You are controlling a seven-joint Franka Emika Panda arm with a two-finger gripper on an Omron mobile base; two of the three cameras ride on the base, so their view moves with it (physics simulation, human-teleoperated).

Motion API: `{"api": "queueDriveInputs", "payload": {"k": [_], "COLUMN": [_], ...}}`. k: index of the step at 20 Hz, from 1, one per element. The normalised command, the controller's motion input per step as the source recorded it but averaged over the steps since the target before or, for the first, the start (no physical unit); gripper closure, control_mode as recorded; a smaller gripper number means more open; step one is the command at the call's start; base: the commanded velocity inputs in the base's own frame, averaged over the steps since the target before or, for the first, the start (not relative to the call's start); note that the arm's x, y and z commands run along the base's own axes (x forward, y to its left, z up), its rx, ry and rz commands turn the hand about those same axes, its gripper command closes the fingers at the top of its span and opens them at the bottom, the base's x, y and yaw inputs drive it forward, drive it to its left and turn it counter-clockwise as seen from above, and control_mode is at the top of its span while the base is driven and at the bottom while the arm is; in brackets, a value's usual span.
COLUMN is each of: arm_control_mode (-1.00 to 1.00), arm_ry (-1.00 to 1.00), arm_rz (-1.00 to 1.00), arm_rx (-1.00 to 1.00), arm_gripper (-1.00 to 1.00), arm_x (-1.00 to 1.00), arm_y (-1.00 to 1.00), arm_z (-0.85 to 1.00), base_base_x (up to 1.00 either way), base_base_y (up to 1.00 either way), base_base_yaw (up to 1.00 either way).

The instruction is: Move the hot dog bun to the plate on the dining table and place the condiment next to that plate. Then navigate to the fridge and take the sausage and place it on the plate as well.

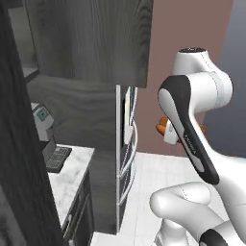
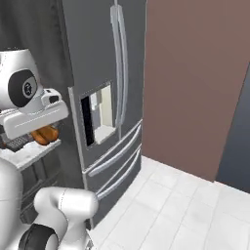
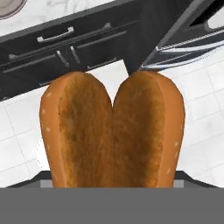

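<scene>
Right in front of my hand camera sits the hot dog bun (image 3: 112, 131), split open so its two toasted halves spread in a V, filling most of the hand view. My tool (image 3: 112, 186) holds it with jaws set wide around its lower end; the finger tips themselves are hidden behind the bread. Beneath the bun I see pale floor tiles (image 3: 17, 131) and dark cabinet drawers (image 3: 52, 43) with a metal handle, and a strip of marble table (image 3: 57, 8) above them.

From the left base view, a bit of orange bun (image 1: 162, 126) peeks out behind my forearm, held up in the air above the white floor, near the fridge (image 1: 126, 158) seen edge-on. A marble table (image 1: 72, 178) lies to the left, carrying a dark keyboard-like object (image 1: 57, 158).

From the right base view, the bun (image 2: 45, 134) hangs under my hand, just beside the grey fridge (image 2: 105, 73) with its long handles and dispenser (image 2: 100, 117). A brown wall (image 2: 195, 83) stands to the right.
</scene>
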Motion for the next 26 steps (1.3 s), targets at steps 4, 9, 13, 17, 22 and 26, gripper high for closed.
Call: {"api": "queueDriveInputs", "payload": {"k": [4,9,13,17,22,26], "arm_control_mode": [1.0,1.0,1.0,1.0,1.0,1.0], "arm_ry": [0.0,0.0,0.0,0.0,0.0,0.0], "arm_rz": [0.0,0.0,0.0,0.0,0.0,0.0], "arm_rx": [0.0,0.0,0.0,0.0,0.0,0.0], "arm_gripper": [1.0,1.0,1.0,1.0,1.0,1.0], "arm_x": [0.0,0.0,0.0,0.0,0.0,0.0], "arm_y": [0.0,0.0,0.0,0.0,0.0,0.0], "arm_z": [0.0,0.0,0.0,0.0,0.0,0.0], "base_base_x": [-0.18,-0.19,-0.22,-0.21,-0.16,-0.01], "base_base_y": [0.0,0.0,0.01,0.0,0.0,0.0], "base_base_yaw": [-0.98,-0.97,-0.97,-0.97,-0.96,-0.88]}}
